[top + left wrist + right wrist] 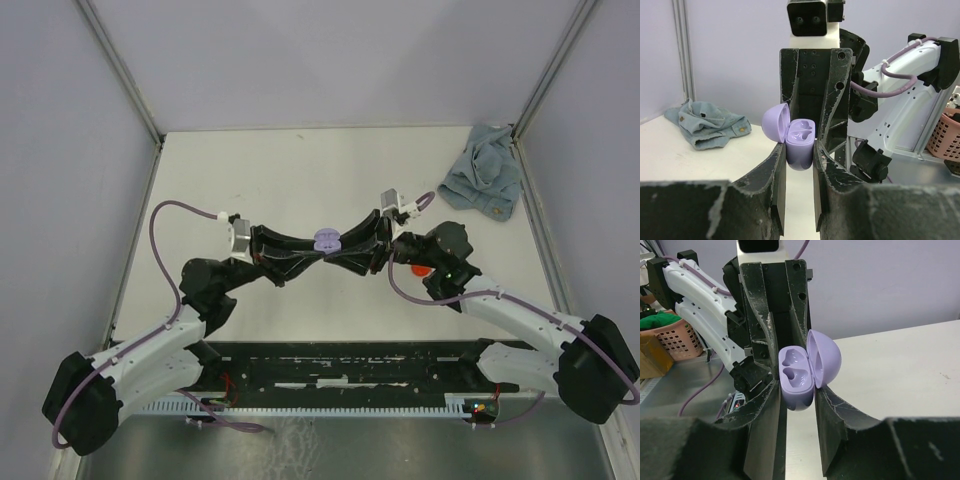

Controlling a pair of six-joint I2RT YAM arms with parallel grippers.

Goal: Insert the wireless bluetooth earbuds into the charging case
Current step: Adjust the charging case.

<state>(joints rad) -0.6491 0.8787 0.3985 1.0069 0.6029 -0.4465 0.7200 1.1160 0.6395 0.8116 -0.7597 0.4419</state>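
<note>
The lilac charging case (327, 239) hangs above the middle of the table with its lid swung open. Both of its moulded wells (794, 366) are empty. My left gripper (800, 151) is shut on the case's body (800, 145), a finger pressed to each side. My right gripper (797, 390) faces it from the other side and surrounds the same case. Its jaws stand slightly apart: one finger touches the body and the other sits a small gap away, under the lid (824, 357). The earbuds are out of view.
A crumpled blue-grey cloth (485, 180) lies at the far right corner. A small red thing (421, 268) shows partly under my right arm; what it is I cannot tell. A pink basket (946, 136) stands beyond the table. A black rail (330, 368) runs along the near edge.
</note>
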